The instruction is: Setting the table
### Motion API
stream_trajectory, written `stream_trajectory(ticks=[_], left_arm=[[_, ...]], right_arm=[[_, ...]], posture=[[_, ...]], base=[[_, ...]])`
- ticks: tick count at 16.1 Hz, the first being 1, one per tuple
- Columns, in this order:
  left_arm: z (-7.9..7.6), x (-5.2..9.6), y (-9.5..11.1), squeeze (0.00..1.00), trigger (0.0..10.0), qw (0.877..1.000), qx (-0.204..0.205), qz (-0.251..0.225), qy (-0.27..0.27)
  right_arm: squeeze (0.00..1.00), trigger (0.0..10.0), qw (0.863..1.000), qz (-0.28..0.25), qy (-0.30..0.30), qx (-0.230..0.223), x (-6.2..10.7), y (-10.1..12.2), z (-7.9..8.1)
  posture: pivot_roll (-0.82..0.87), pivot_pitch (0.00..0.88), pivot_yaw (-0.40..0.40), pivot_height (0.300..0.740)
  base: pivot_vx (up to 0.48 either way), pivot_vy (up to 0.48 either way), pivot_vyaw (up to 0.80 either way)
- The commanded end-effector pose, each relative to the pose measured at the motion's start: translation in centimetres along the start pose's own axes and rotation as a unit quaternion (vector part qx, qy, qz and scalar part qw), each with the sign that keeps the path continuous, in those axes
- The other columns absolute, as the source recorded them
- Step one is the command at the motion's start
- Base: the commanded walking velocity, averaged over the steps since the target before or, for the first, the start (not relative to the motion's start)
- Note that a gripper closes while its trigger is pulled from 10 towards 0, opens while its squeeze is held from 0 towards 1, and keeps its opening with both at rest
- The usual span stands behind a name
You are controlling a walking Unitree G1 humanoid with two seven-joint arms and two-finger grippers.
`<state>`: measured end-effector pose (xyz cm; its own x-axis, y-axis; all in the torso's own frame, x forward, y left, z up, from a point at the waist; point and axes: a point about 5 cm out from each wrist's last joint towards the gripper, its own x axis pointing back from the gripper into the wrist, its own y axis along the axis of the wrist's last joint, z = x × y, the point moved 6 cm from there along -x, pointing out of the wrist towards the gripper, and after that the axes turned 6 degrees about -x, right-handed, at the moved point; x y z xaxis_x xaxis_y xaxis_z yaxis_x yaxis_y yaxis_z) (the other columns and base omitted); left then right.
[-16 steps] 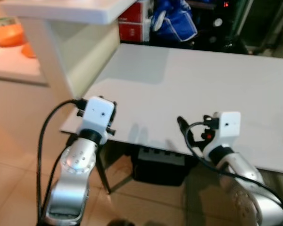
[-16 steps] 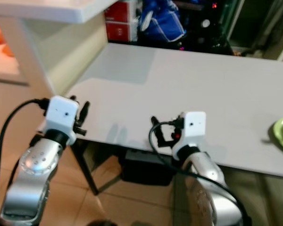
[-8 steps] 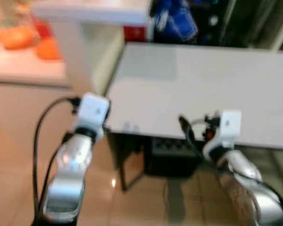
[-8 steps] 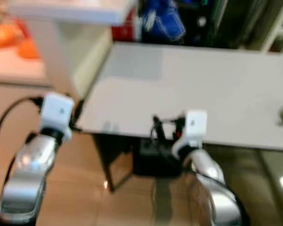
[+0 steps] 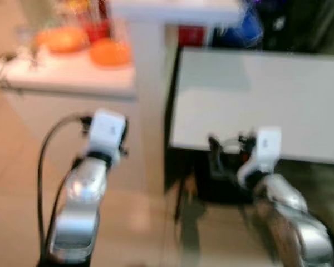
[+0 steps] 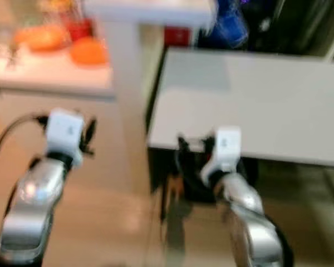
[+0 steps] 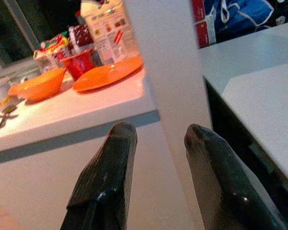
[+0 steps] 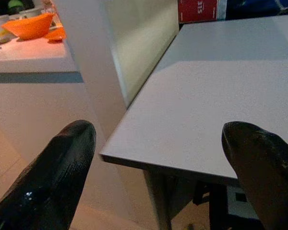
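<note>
1. On my left I see a white counter [image 7: 62, 112] carrying an orange bowl [image 7: 36, 85] and a flat orange plate [image 7: 108, 74], its long side along the counter's edge.
2. Left gripper [image 7: 156, 136] empty, fingers parted.
3. Right gripper [image 8: 158, 139] spread wide over the grey table [image 8: 221, 91] corner.

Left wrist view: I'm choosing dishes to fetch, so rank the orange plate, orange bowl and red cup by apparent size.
1. orange plate
2. orange bowl, nearly as big; its distance makes this unsure
3. red cup, partly hidden
</note>
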<state>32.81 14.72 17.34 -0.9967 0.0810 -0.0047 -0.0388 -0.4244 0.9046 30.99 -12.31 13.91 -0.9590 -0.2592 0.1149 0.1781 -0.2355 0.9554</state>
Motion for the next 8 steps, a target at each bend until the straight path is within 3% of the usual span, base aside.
stream_trajectory(ticks=[1, 8], left_arm=[[0.91, -0.16, 0.1, 0.0, 10.0, 1.0, 0.002, 0.002, 0.016], [1.23, -0.23, 0.02, 0.0, 10.0, 1.0, 0.006, 0.006, 0.021]], right_arm=[[0.0, 10.0, 1.0, -0.012, 0.01, 0.0, -0.17, 0.71, 0.6], [0.0, 10.0, 1.0, -0.014, 0.013, -0.001, -0.36, 0.86, 0.73]], posture=[[0.02, 0.0, -0.014, 0.74], [0.02, 0.0, -0.019, 0.74]], base=[[0.0, 0.48, 0.0], [0.0, 0.48, 0.0]])
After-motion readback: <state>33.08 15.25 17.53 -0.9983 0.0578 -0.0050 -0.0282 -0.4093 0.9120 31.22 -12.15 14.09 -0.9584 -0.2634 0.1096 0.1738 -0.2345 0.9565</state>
